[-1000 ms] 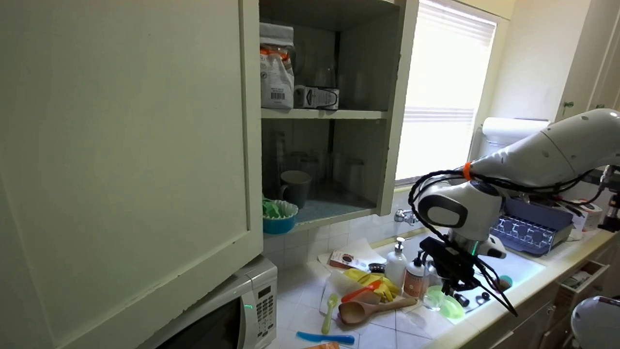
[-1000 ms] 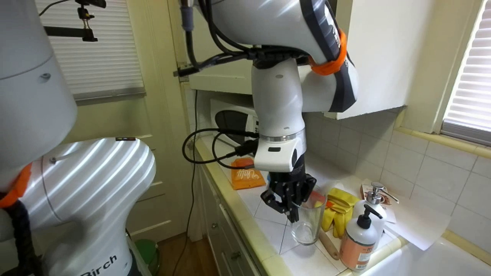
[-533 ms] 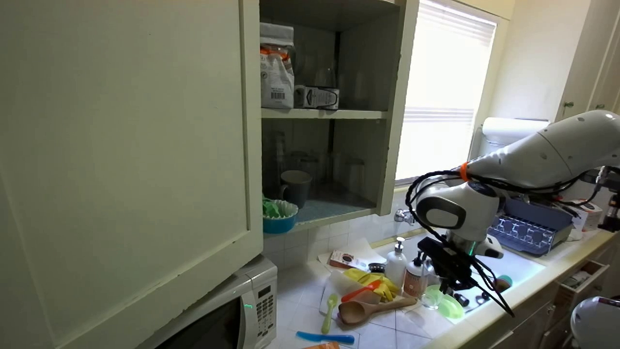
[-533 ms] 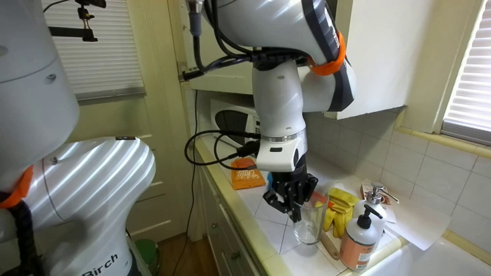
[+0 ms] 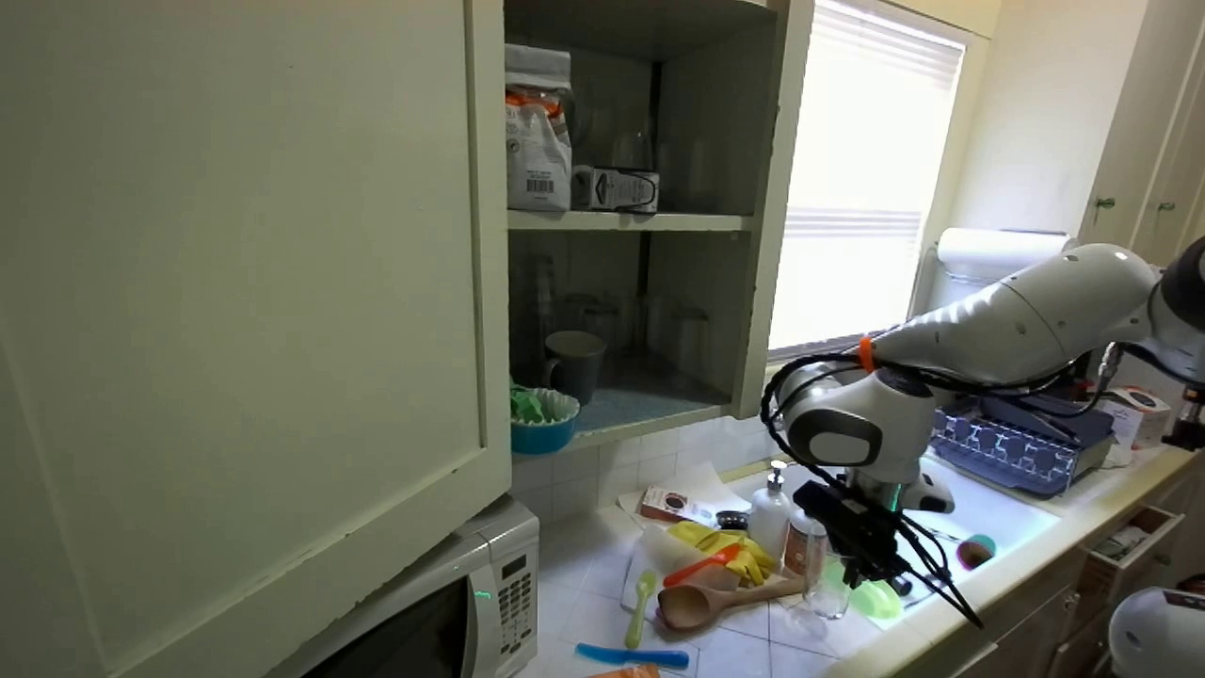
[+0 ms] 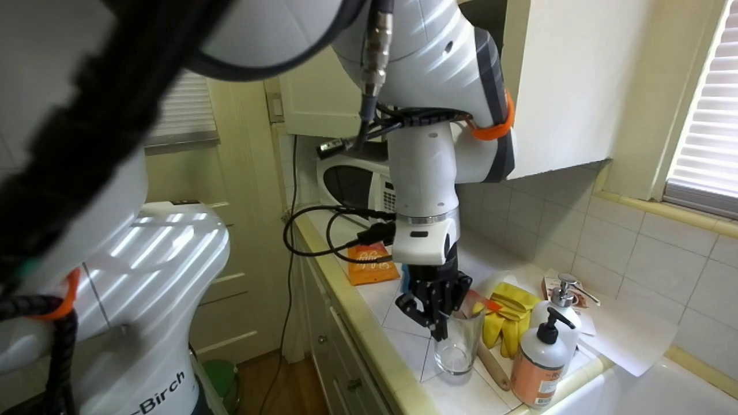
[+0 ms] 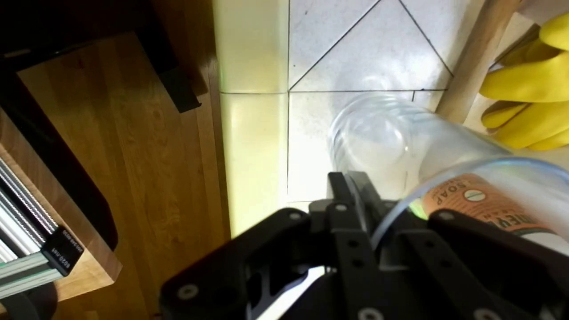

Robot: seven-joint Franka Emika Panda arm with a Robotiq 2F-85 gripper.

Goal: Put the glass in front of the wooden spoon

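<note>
Pinching the wall of the clear glass (image 7: 413,146), the tool (image 7: 350,177) shows its grip plainly in the wrist view, where the rim runs between the black fingers (image 7: 339,189). The glass is just beside the handle of the wooden spoon (image 5: 717,601), between it and the glazed yellow edge (image 7: 255,146) of the tiled counter (image 7: 329,49); whether its base rests there I cannot tell. An exterior view gives the spoon's broad oval end in plain tan wood, while the wrist view crops the spoon to a length of handle near the smooth yellow gloves (image 7: 529,82). The soap bottle (image 6: 540,369), orange-labelled with a black pump, stands whole in an exterior view; from the wrist its lettering shows through the glass. In an exterior view a dark blurred shape (image 6: 98,121) hides part of the white arm (image 6: 424,167).
</note>
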